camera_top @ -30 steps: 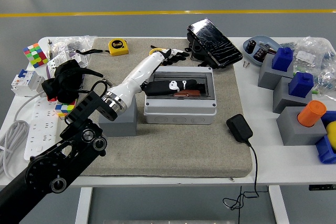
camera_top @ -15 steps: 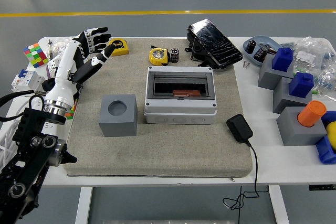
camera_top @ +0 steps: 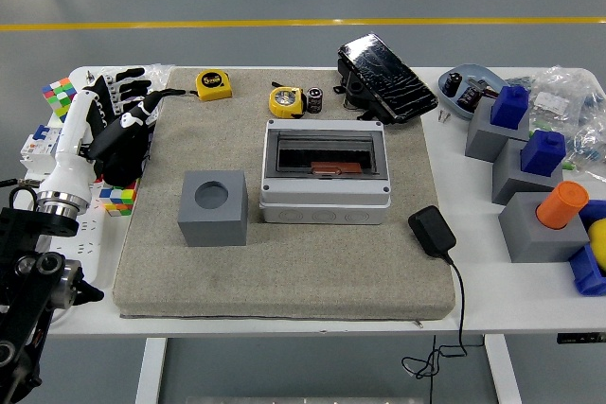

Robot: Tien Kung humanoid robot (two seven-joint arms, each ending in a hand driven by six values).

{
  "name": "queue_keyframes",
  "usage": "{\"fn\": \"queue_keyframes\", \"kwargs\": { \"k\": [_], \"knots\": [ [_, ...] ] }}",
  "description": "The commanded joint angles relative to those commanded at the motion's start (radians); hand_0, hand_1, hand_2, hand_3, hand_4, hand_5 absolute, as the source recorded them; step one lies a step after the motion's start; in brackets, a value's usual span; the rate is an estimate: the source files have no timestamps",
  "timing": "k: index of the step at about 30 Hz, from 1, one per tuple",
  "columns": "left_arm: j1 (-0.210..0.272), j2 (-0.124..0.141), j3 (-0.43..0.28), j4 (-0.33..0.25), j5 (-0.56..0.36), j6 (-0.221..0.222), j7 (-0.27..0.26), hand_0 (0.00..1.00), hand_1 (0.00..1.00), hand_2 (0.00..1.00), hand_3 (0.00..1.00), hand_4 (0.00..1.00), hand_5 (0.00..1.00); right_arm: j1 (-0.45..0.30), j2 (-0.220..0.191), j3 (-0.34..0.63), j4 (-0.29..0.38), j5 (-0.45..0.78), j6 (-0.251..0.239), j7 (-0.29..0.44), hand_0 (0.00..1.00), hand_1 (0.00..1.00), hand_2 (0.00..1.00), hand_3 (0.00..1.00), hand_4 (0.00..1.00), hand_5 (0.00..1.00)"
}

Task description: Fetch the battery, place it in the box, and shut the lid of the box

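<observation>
The grey box [camera_top: 325,198] stands mid-mat, its dark tinted lid [camera_top: 324,153] lying flat over the opening; a reddish-brown piece shows inside. A small black cylindrical battery [camera_top: 314,99] stands on the mat behind the box, beside a yellow tape measure [camera_top: 286,101]. My left hand [camera_top: 131,94] hovers over the mat's far left edge, well away from the box. Its fingers are spread and hold nothing. The white forearm [camera_top: 71,153] runs down to the picture's left edge.
A grey cube with a round hole [camera_top: 213,207] sits left of the box. A black adapter [camera_top: 432,232] with cable lies at right. A second tape measure [camera_top: 213,84], a black tray [camera_top: 386,65], a colour cube [camera_top: 59,96] and blue-topped grey blocks [camera_top: 511,125] ring the mat.
My left arm has pulled back from over the box to the mat's far left, then sunk lower and further left. The box and battery have not moved.
</observation>
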Motion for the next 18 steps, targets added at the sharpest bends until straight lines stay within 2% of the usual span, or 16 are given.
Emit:
{"fn": "queue_keyframes", "kwargs": {
  "k": [9, 10, 18],
  "knots": [
    [0.005, -0.003, 0.005, -0.001, 0.005, -0.008, 0.008, 0.627, 0.719, 0.706, 0.736, 0.998, 0.592, -0.004, 0.0, 0.003, 0.0, -0.002, 0.0, 0.002, 0.642, 0.648, 0.657, 0.577, 0.978, 0.58],
    [0.005, -0.004, 0.004, -0.001, 0.006, -0.009, 0.009, 0.629, 0.718, 0.707, 0.737, 0.998, 0.561, -0.004, 0.0, 0.005, 0.0, -0.002, 0.0, 0.002, 0.642, 0.648, 0.658, 0.578, 0.978, 0.579],
    [0.007, -0.007, -0.006, -0.003, 0.01, -0.012, 0.015, 0.628, 0.717, 0.707, 0.736, 0.998, 0.555, -0.008, -0.001, 0.02, 0.0, -0.005, -0.002, 0.003, 0.642, 0.649, 0.658, 0.577, 0.977, 0.58]
  ]
}}
